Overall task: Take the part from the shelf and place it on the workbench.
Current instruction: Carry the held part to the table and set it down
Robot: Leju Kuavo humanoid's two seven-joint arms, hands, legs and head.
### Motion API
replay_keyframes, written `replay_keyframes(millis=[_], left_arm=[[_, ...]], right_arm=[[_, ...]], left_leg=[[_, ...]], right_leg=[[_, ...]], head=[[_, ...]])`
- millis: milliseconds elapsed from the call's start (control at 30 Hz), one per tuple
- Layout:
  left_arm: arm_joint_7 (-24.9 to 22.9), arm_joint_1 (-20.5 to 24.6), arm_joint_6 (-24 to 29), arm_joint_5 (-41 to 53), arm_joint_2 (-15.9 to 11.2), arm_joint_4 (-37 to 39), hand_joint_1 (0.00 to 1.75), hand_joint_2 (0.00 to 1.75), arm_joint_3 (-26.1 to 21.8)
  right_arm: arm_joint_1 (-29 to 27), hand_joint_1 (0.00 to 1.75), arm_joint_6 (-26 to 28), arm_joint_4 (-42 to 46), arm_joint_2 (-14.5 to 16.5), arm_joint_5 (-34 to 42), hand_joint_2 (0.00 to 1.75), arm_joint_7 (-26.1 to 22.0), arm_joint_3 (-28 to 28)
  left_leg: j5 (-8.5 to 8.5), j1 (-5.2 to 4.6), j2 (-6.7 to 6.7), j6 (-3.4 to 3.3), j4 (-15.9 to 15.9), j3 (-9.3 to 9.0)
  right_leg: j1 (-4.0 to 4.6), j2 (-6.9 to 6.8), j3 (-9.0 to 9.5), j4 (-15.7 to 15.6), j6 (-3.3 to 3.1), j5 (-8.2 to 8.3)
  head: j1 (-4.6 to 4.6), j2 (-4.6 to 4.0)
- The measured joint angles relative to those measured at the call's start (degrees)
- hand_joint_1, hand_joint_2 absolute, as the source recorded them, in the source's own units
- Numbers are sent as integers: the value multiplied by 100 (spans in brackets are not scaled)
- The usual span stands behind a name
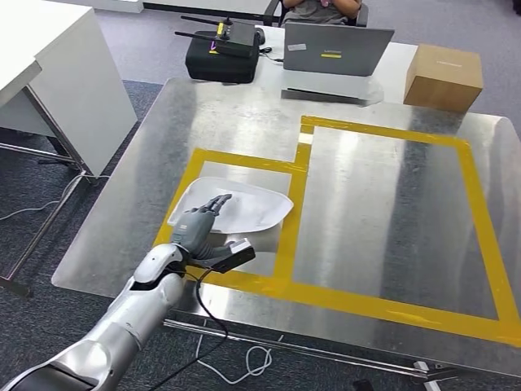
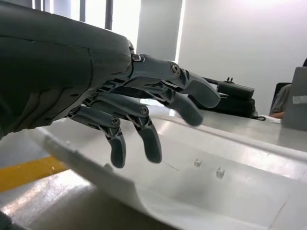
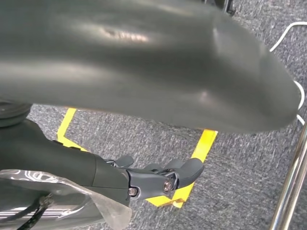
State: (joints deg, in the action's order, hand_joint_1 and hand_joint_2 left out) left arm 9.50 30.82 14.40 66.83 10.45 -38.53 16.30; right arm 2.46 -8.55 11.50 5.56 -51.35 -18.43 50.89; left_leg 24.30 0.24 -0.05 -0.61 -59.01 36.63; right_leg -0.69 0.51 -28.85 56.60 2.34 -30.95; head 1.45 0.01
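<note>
The part [image 1: 249, 204] is a thin white curved panel lying flat on the steel workbench [image 1: 381, 212], inside the smaller yellow-taped square [image 1: 296, 191] near the left side. My left hand [image 1: 201, 226] hovers over the panel's near left end with its fingers spread and nothing in them. In the left wrist view the fingers [image 2: 148, 139] hang just above the white panel [image 2: 217, 191] without gripping it. My right hand [image 3: 159, 179] hangs beside my body above the grey carpet, fingers loosely extended and holding nothing.
A larger yellow-taped rectangle [image 1: 473, 204] takes up the right of the bench. At the far edge stand a black case [image 1: 222, 55], a laptop [image 1: 334, 49] with a person [image 1: 319, 8] behind it, and a cardboard box [image 1: 442, 76]. A white desk [image 1: 55, 73] stands left.
</note>
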Motion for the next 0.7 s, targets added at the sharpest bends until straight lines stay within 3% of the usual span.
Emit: replay_keyframes(millis=[100, 267, 367, 433, 467, 533, 567, 600, 633, 700], left_arm=[[453, -422, -16, -579, 1, -530, 0, 0, -136], [1027, -1811, -19, -1522, -81, -2500, 0, 0, -222], [1477, -2478, 107, -2137, -152, -3435, 0, 0, -290], [1980, -2990, 165, -2867, -187, -4120, 0, 0, -403], [2196, -3238, 154, -3208, -202, -4439, 0, 0, -468], [2520, -3647, 95, -3744, -221, -4924, 0, 0, -620], [2647, -3828, 67, -3992, -224, -5119, 0, 0, -708], [2748, -3990, 28, -4266, -218, -5294, 0, 0, -819], [2806, -4137, -37, -4558, -199, -5432, 0, 0, -958], [2832, -4370, -298, -5194, -112, -5613, 0, 0, -1355]], right_arm=[[-26, 0, 44, -1, 23, 67, 0, 19, 29], [-99, 0, 477, -2, 240, 256, 0, -10, 209], [-106, 0, 645, -2, 394, 310, 0, -33, 311], [-124, 0, 719, -3, 461, 344, 0, -42, 382], [-133, 0, 741, -3, 481, 357, 0, -43, 418], [-142, 0, 779, -4, 500, 368, 0, -42, 479], [-145, 0, 801, -5, 502, 371, 0, -39, 504], [-150, 0, 824, -5, 503, 370, 0, -34, 530], [-154, 0, 844, -6, 503, 368, 0, -30, 556], [-156, 0, 882, -7, 507, 354, 0, -27, 603]], left_leg=[[1, 0, 0, 1, 1, 0], [24, 0, 1, 21, 1, -6], [30, -7, 4, -59, 60, -53], [-51, 22, 33, -135, 234, -165], [-91, 41, 48, -151, 313, -211], [-117, 41, 61, -161, 348, -214], [-124, 44, 62, -149, 346, -198], [-133, 51, 62, -130, 343, -183], [-144, 66, 60, -101, 337, -170], [-158, 108, 56, -3, 292, -138]], right_leg=[[0, 2, 4, 0, -3, -3], [0, 5, -19, 0, -14, -30], [-16, 3, 25, -76, 44, -16], [-15, -8, 38, -14, 77, -116], [-15, -14, -39, 185, 79, -269], [-38, -22, -359, 890, 102, -671], [-55, -24, -520, 1235, 121, -810], [-77, -26, -599, 1416, 142, -840], [-101, -30, -562, 1362, 166, -746], [-166, -41, -192, 637, 238, -356]], head=[[1, 1], [0, 1], [-2, 0], [2, 0], [6, 0], [5, 1], [5, 1], [4, 1], [5, 1], [8, 0]])
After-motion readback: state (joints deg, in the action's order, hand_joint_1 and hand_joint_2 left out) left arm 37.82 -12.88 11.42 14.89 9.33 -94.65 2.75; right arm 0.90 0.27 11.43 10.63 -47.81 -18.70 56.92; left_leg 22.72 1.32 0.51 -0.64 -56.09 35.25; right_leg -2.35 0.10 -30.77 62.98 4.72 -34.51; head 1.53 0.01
